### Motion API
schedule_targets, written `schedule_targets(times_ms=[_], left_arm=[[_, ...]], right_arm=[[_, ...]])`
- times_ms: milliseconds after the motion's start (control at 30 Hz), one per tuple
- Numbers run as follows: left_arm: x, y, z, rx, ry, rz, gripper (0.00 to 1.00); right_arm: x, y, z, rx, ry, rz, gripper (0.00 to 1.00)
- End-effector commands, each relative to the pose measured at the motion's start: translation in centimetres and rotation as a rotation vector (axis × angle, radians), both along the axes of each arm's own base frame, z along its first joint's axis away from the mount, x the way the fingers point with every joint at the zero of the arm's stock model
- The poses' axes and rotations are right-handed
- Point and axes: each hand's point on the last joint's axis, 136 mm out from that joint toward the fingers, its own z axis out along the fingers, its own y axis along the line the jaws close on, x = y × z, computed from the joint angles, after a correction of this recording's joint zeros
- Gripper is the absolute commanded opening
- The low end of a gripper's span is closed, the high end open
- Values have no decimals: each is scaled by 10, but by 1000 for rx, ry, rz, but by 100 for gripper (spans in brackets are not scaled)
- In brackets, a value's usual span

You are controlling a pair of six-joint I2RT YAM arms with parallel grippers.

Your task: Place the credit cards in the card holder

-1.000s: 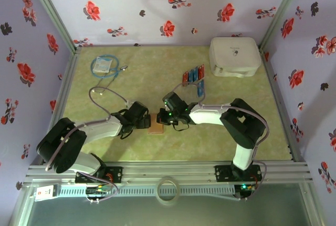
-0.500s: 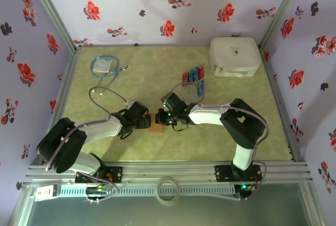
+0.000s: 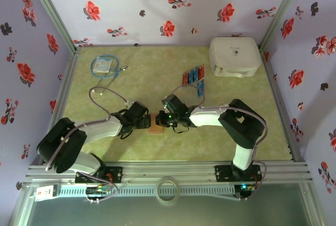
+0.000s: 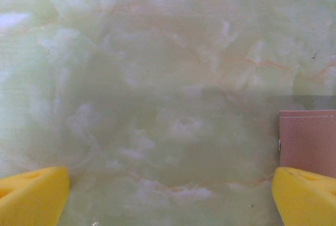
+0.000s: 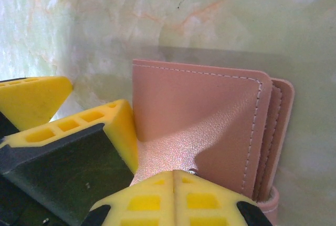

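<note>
The card holder (image 3: 155, 125) lies folded shut on the table between the two arms, a reddish-brown stitched wallet (image 5: 210, 115). My right gripper (image 5: 176, 176) is shut, its joined yellow tips pressing on the wallet's cover, which creases under them. From the left, my left gripper (image 3: 148, 121) stands open at the wallet's edge. One of its fingers (image 5: 107, 126) touches the wallet's left side. In the left wrist view the wallet (image 4: 308, 137) lies just beyond the right finger (image 4: 304, 197). The credit cards (image 3: 192, 75), red and blue, lie in a row farther back, with one blue card (image 3: 200, 89) nearer.
A big white box (image 3: 234, 56) stands at the back right. A coiled blue cable (image 3: 104, 66) lies at the back left. Flowered walls close in the table on three sides. Open green tabletop (image 3: 152, 73) lies between the cable and the cards.
Almost nothing. My right wrist has edged slightly toward the near side over the card holder. The left arm has stayed still.
</note>
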Motion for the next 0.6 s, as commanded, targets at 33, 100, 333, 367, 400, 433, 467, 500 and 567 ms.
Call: schedule_targets(times_ms=[33,100,333,367,400,433,467,500,567], left_arm=[[-10,2,-14,23,47,-18,100],[-10,2,-14,23,46,-19,100],[-10,2,-12,20,41,-18,100],[-10,1,-11,19,41,-18,100],[-10,1,-11,18,41,-18,100],[-10,1,-10,17,38,-18,100],[-10,1,-9,15,36,-18,100],[-9,0,-7,13,34,-20,100],[-6,-1,1,15,20,-27,100]], right_arm=[[-14,-19,-41,-105,77,-21,0],[-14,-22,-45,-121,88,-28,0],[-12,-39,-64,-190,149,-69,0],[-13,-43,-66,-199,156,-76,0],[-13,-46,-69,-206,164,-86,0],[-13,-49,-70,-209,170,-94,0],[-12,-52,-71,-207,175,-103,0],[-11,-53,-71,-198,175,-107,0],[-11,-51,-68,-176,176,-107,0]])
